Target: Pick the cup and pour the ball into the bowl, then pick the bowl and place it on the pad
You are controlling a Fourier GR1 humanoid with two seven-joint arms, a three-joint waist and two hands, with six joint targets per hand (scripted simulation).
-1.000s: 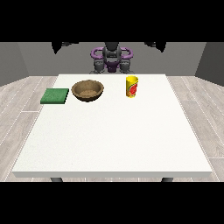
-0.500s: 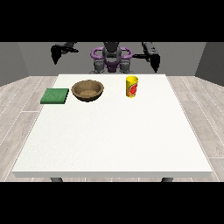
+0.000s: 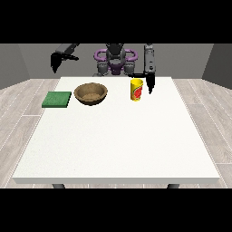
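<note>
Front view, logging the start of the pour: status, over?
Robot hand at view's right beside the cup, not gripping. Robot hand at view's left raised off the table. Bowl and pad untouched. Nothing in the way.

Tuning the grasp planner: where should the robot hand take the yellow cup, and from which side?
Take the yellow cup round the middle of its side wall, coming from the view's right, where the robot hand already hangs beside it. The cup stands upright with its mouth up, so a side grip keeps it level and leaves the mouth free to tip toward the bowl at its other side. I would avoid the rim.
</note>
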